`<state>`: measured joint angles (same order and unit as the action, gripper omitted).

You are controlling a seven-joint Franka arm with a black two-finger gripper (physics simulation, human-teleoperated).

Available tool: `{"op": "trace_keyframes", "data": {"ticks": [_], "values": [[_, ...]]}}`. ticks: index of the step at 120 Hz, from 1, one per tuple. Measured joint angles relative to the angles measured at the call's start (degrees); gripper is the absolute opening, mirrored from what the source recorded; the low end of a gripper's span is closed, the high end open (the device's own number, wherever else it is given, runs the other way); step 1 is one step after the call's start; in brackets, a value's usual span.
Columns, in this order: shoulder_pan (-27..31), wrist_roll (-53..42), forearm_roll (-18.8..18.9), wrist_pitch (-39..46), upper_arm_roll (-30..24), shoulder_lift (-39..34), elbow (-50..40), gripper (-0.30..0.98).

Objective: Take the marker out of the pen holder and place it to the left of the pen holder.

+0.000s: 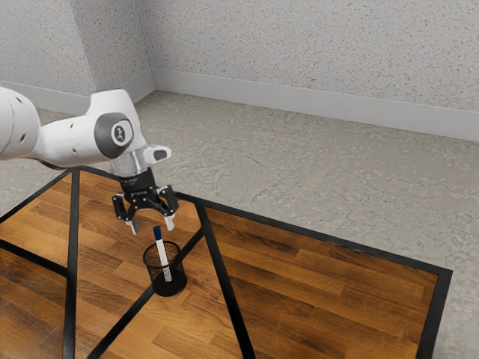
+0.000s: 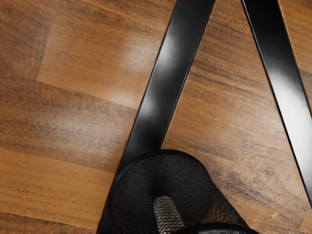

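Looked like the approach stage, right before the grab. Had the black two-finger end effector (image 1: 152, 224) hovering over the round black mesh pen holder (image 1: 171, 286), with fingers spread and nothing pinched. Found the slim white marker with a dark blue cap (image 1: 162, 258) inside the holder, tilted rather than bolt upright, with the cap sticking up past the rim, near the fingertips. Couldn't tell from those angles whether perfectly lined up in depth, so would've nudged sideways first if needed. Then would've gone down gently to get one finger on each side of the cap, squeezed, and lifted along the lean until well clear of the rim, before heading for the left of the holder. Would've watched out for bumping the rim or dragging the whole holder along, given how light it probably was. As for containers, counted just the one, upright on the brown wood-plank worktop with black strips (image 1: 314, 284), and partly over one of the strips. Saw only the marker in there, with its lower end down near the bottom. Could make out a pale bit of it through the mesh in the wrist view too.
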<state>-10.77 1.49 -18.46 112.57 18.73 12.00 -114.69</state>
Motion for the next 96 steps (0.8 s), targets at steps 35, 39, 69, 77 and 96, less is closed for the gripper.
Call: {"op": "trace_keyframes", "data": {"ticks": [35,39,69,77,96], "values": [[-3.7,-0.3,1.1,1.0,0.2,-0.5,-1.6,0.56],[-3.7,-0.2,1.2,1.0,0.2,-0.6,-1.8,0.53],[-3.7,0.1,1.3,1.2,1.0,-0.9,-2.0,0.32],[-3.7,0.1,1.3,1.2,1.0,-0.9,-2.0,0.28],[-3.6,0.2,1.4,1.2,1.0,-0.9,-2.0,0.18]]}}
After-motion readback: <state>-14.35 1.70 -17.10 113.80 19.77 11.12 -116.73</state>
